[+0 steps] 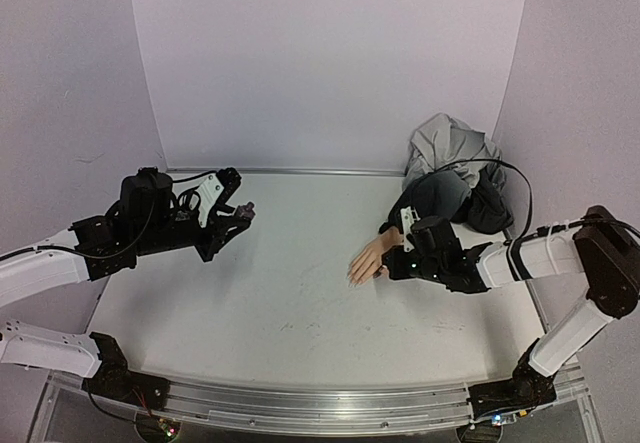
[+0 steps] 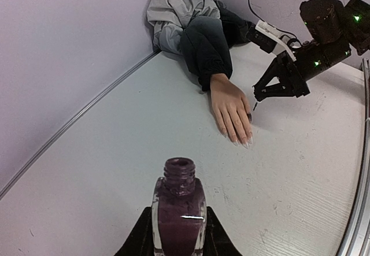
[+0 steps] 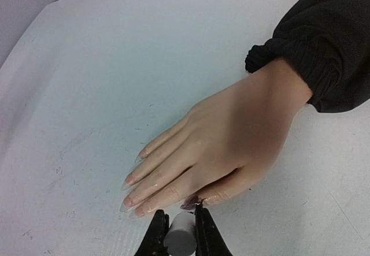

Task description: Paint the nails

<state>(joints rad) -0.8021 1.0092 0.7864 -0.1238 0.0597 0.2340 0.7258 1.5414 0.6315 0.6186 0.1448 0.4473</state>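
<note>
Left end effector (image 1: 240,213) pinches open bottle (image 2: 178,172), maroon polish (image 2: 176,218) inside; right end effector (image 3: 180,224) pinches brush cap (image 3: 180,240).

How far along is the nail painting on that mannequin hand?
Done: bottle open, held in the left tool. In hand: the right tool holds the white brush cap at the thumbnail, which shows maroon. Left: the four finger nails look pale, unpainted.
</note>
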